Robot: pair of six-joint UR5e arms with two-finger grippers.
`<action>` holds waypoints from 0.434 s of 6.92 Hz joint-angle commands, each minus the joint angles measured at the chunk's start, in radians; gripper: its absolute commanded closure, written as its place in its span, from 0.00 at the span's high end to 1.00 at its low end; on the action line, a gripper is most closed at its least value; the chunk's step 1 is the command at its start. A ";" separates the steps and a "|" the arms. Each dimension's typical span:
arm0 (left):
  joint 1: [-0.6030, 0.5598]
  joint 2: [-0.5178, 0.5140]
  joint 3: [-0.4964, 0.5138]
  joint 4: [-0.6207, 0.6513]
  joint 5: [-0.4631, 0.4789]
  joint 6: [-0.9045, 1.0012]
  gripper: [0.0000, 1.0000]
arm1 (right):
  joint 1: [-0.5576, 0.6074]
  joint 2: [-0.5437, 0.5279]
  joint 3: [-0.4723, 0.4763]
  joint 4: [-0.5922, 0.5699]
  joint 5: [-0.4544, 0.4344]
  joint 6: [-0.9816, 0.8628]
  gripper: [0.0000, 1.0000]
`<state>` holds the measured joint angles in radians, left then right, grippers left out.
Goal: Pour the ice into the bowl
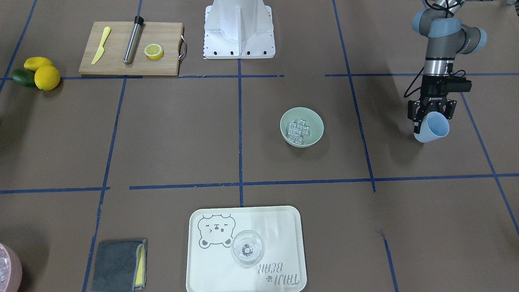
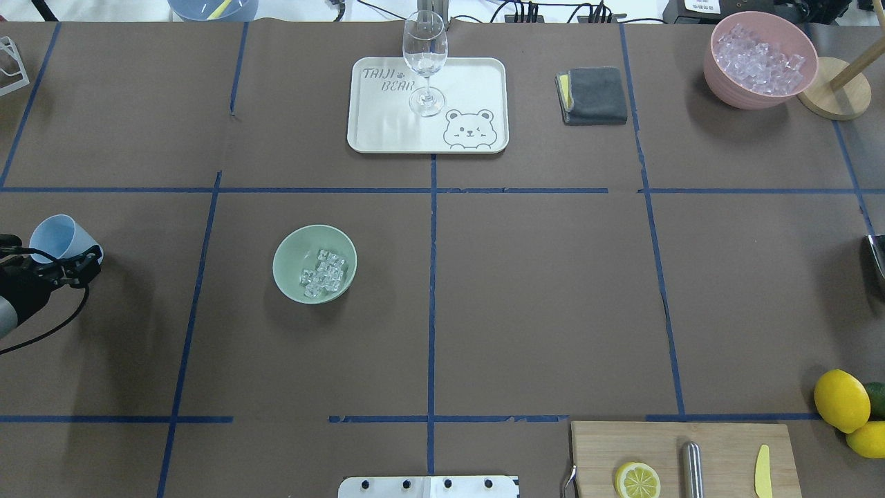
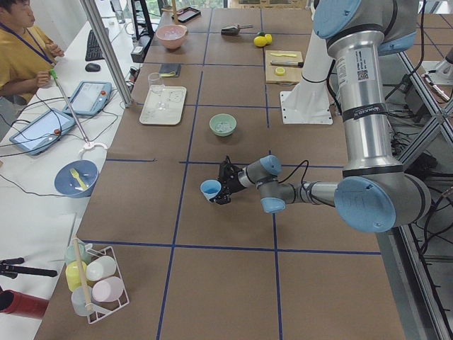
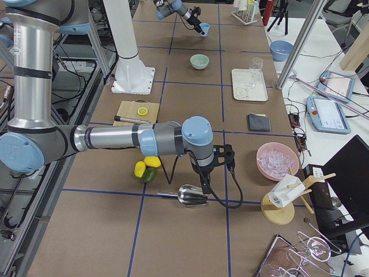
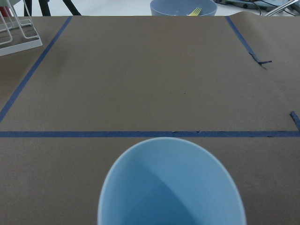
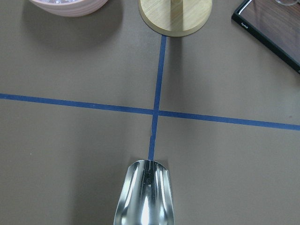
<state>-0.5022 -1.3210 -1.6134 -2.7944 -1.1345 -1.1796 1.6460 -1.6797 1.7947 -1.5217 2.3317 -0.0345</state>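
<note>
Well apart from the bowl (image 1: 315, 121) of ice (image 1: 298, 130), left pincer (image 1: 431, 121) clamps the blue cup (image 1: 435, 128); right pincer's (image 4: 206, 183) open and empty.

- The left arm (image 1: 442, 40) is built of silver tubes joined by round joints with pale blue-grey caps.
- In the left side view, its upright tube carries a white sticker (image 3: 362, 71) with a square code and a black band (image 3: 366, 112) with white lettering.
- The left pincer (image 1: 432, 121) is black with two fingers and has small white lettering on its body.
- A black box (image 1: 446, 85) sits on the wrist above it.
- A thin black cable (image 1: 408, 90) loops out beside that wrist.
- The right arm (image 4: 115, 138) has the same silver tubes and blue caps.
- The right pincer (image 4: 205, 186) is black, and a black right cable (image 4: 225, 199) trails from it.
- The mount (image 1: 239, 28) is a white column on a flat white foot plate, with dark screws (image 1: 232, 52) along the edge.
</note>
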 commanded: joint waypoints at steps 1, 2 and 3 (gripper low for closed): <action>0.017 -0.006 0.003 0.000 0.001 0.000 0.75 | 0.000 0.000 0.000 0.000 0.001 -0.001 1.00; 0.024 -0.004 0.003 -0.001 0.002 0.000 1.00 | -0.003 0.000 0.003 0.000 0.009 -0.001 1.00; 0.022 -0.003 0.000 -0.008 0.002 0.003 1.00 | -0.018 0.001 0.024 0.000 0.006 0.001 1.00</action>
<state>-0.4822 -1.3251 -1.6115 -2.7968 -1.1325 -1.1789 1.6400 -1.6794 1.8022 -1.5217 2.3375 -0.0349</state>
